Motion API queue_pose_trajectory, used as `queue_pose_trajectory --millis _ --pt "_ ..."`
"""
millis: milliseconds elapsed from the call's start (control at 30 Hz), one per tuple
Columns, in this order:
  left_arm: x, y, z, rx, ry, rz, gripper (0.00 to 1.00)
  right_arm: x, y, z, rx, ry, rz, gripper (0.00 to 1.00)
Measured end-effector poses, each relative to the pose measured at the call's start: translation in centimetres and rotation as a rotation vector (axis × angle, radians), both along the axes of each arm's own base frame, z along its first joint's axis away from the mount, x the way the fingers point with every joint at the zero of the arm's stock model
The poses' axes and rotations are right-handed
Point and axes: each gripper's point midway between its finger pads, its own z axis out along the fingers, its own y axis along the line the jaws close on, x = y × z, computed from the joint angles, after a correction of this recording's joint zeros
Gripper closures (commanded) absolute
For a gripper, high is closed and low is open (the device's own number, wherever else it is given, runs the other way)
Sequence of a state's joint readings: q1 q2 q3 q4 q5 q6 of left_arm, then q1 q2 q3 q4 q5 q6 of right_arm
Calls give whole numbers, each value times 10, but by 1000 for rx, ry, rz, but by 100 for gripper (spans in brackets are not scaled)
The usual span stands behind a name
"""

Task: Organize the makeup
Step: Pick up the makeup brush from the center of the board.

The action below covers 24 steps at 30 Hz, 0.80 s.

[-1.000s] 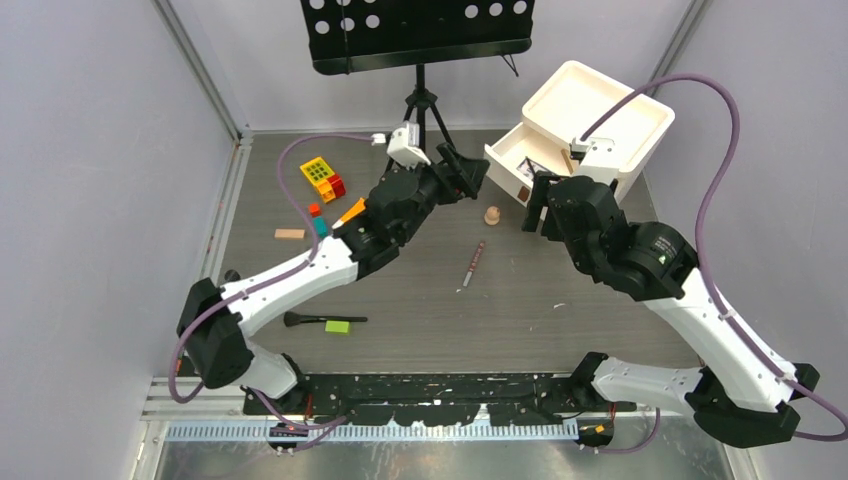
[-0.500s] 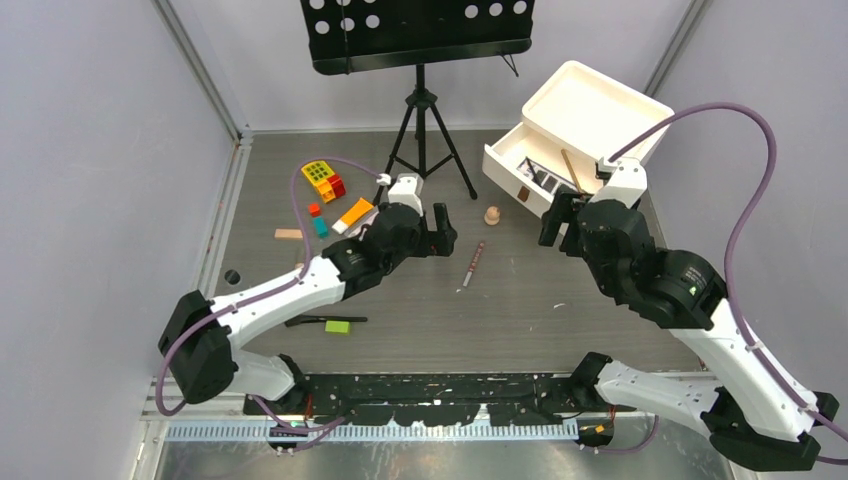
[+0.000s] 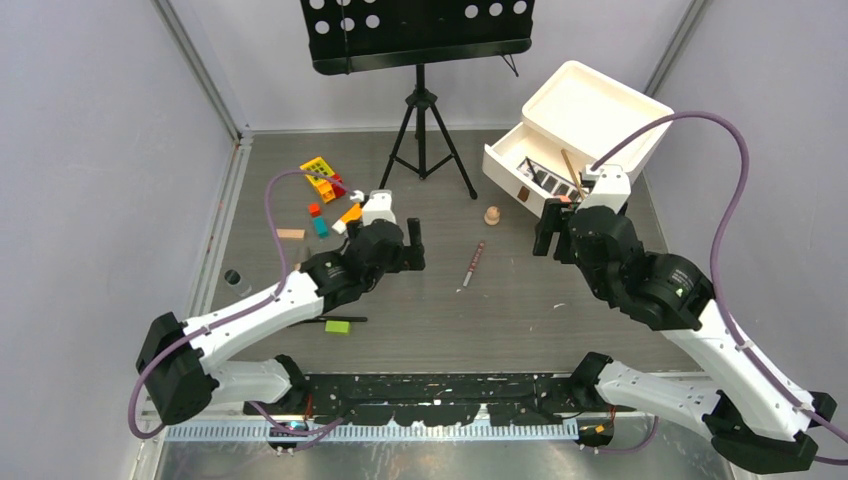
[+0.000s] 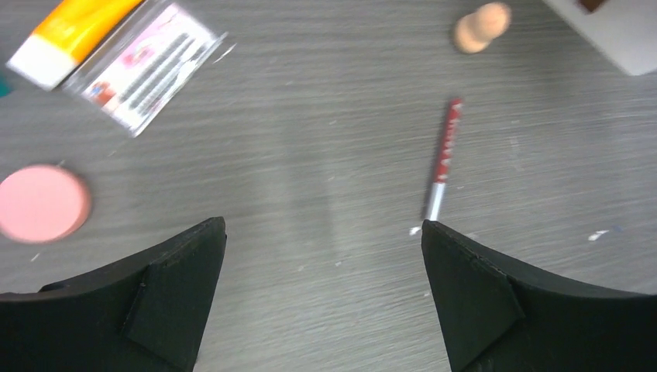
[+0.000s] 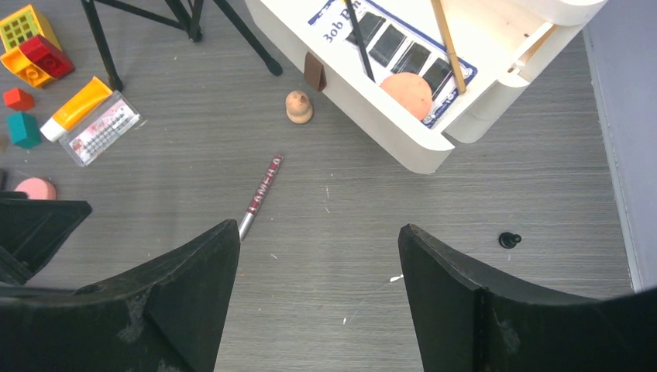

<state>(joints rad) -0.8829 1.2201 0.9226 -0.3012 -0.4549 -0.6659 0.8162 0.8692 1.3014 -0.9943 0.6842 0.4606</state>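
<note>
Where it lies, pencil [image 4: 443, 159] looks red — silver-tipped.

Tabletop [image 3: 520, 310], far right: drawer box [image 3: 598, 108], one drawer [image 5: 372, 101] pulled out. In it lies a palette [image 5: 391, 43], with a round pad [image 5: 407, 93] on top and two thin sticks [image 5: 448, 39] across it. Just before the drawer front: a knob-shaped piece [image 3: 491, 215]. Nearer again: a pencil [image 3: 473, 264], between left tool [image 4: 321, 232] and right tool [image 5: 318, 232]. Far centre: a tripod [image 3: 430, 140]. Left of it: toy blocks [image 3: 322, 178]. Tube [image 5: 77, 107] and packet [image 5: 99, 128] lie side by side, with a round compact [image 4: 42, 203] nearer.
</note>
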Motion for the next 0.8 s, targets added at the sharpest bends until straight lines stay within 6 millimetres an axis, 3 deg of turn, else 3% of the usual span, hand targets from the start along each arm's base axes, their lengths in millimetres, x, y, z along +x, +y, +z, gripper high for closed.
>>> queue_pose_trajectory --millis 200,367,567,800 --pt "-15 43 -28 65 41 107 0 10 15 -13 -13 18 25 20" --pt "-23 68 -41 87 58 197 0 25 34 -32 -18 35 39 20" --pt "-29 100 -50 110 103 389 0 44 65 -59 -26 73 78 20" --pt "-35 132 -46 161 132 617 0 63 94 -81 -40 112 121 20"
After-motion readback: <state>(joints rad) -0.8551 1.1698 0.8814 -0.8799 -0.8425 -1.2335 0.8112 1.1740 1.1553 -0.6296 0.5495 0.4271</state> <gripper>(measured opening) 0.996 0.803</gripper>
